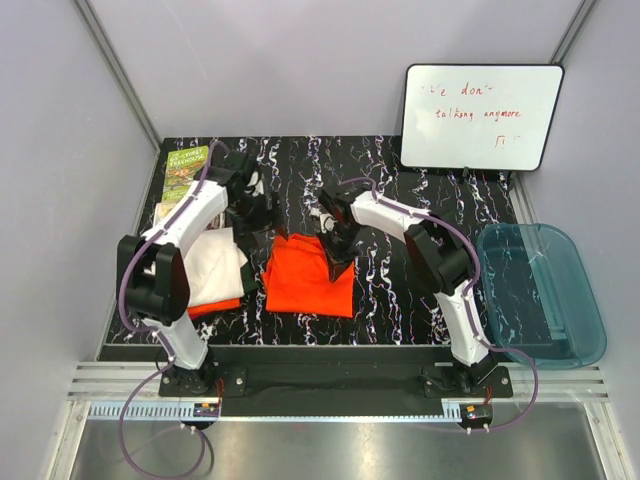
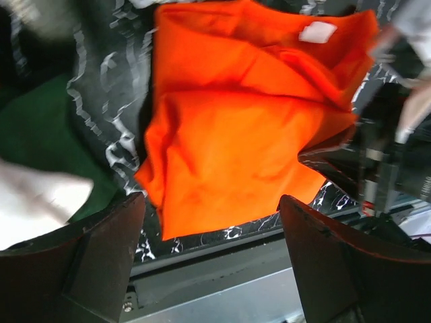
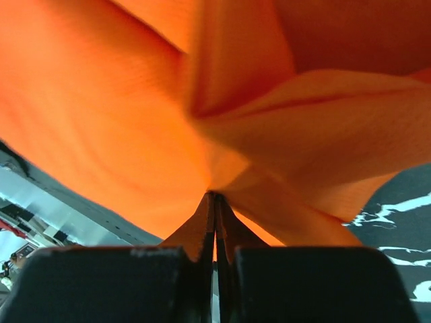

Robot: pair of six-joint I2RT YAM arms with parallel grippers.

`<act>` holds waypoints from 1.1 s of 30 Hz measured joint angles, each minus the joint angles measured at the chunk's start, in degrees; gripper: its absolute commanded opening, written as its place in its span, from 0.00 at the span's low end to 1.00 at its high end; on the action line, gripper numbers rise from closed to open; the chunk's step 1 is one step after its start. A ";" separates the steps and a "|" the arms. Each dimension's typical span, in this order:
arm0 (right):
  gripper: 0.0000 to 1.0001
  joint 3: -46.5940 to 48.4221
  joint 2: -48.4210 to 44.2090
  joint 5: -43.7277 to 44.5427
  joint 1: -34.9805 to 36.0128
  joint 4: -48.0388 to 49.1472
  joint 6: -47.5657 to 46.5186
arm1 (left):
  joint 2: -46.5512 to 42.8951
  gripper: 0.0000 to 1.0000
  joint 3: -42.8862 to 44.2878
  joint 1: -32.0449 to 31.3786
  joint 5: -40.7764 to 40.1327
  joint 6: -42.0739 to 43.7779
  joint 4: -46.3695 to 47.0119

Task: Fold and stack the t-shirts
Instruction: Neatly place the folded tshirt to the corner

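The black, white-veined table takes most of the top view, and it stands between pale grey walls. At its right edge is a translucent blue tub, and at the far right a whiteboard with red handwriting leans on the wall. The bright orange t-shirt lies half folded and wrinkled in the middle of the table, with a small white label near one edge. To the left of it is a pile with the white t-shirt on top and the red-orange one showing below; the left wrist view also shows dark green cloth there. A small green book lies at the far left corner. The right gripper is pressed together on a pinch of the orange cloth, at the shirt's far right edge. The left gripper is spread wide above the table, just left of the orange shirt, and nothing is between its fingers.
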 measured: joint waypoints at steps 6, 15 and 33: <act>0.00 2.03 2.51 4.83 0.02 -3.34 0.31 | 4.81 0.86 4.79 -4.72 -1.33 0.66 0.02; 0.00 4.00 3.80 9.11 -0.42 -6.08 2.23 | 7.13 0.88 4.72 -6.36 -3.98 1.03 -0.76; 0.00 1.07 2.58 9.62 -4.81 -6.93 4.79 | 11.30 0.88 -7.30 -10.99 -4.22 -1.11 5.81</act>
